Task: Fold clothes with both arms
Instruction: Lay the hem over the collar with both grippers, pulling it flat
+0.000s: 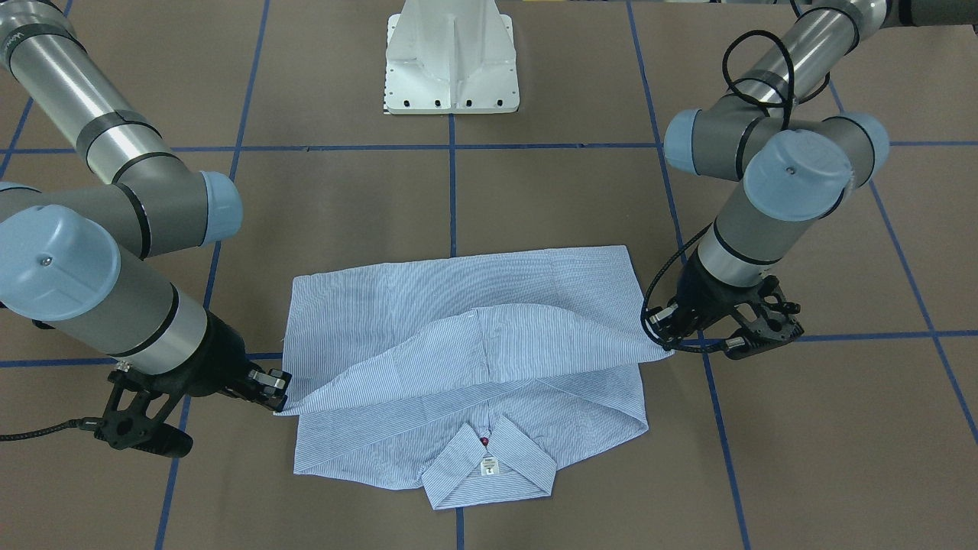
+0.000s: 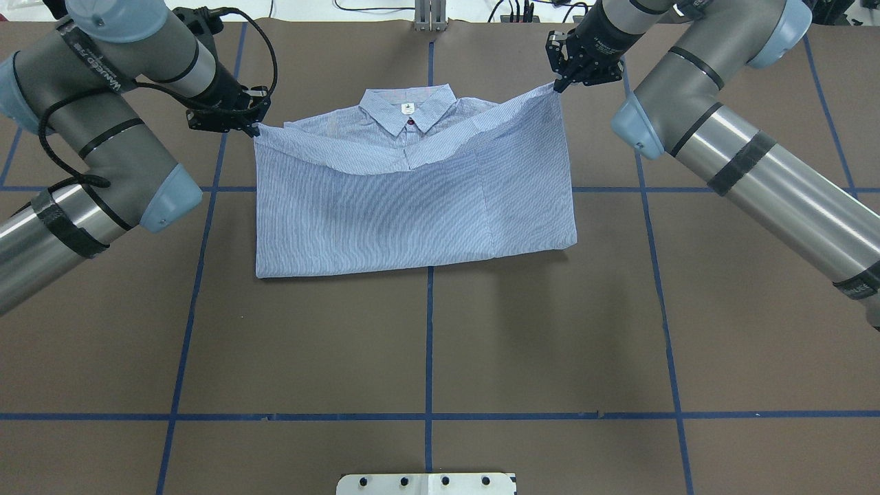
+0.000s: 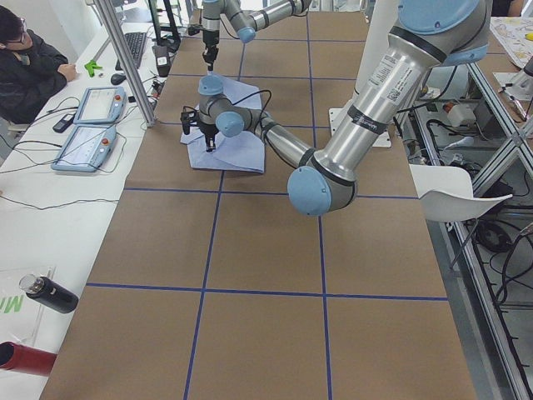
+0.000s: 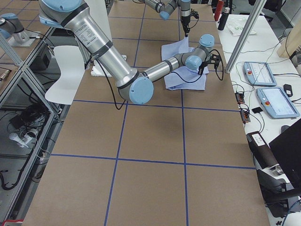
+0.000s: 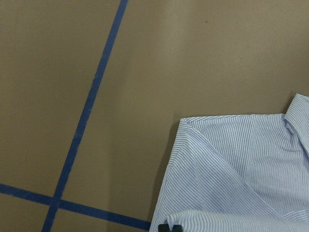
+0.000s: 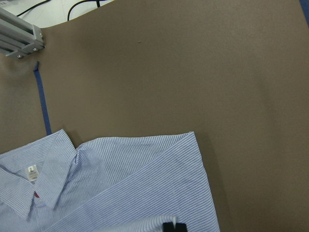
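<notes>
The light-blue striped shirt (image 2: 412, 213) lies on the brown table, collar (image 2: 409, 110) and white label at the far side. Its lower part is doubled over the body, and the lifted hem sags between the two grippers just short of the collar. My left gripper (image 2: 253, 126) is shut on the hem's left corner, and my right gripper (image 2: 558, 84) is shut on its right corner. From the front, the shirt (image 1: 458, 305) spans between the left gripper (image 1: 666, 347) and the right gripper (image 1: 281, 401). Each wrist view shows black fingertips (image 5: 171, 227) (image 6: 174, 226) pinching striped cloth above the flat layer.
The white pedestal base (image 1: 452, 61) stands behind the shirt. Blue tape lines (image 2: 430, 344) grid the brown table. A person (image 3: 25, 58), teach pendants (image 3: 83, 125), a metal post (image 3: 125, 58) and a dark bottle (image 3: 50, 293) line the operators' side.
</notes>
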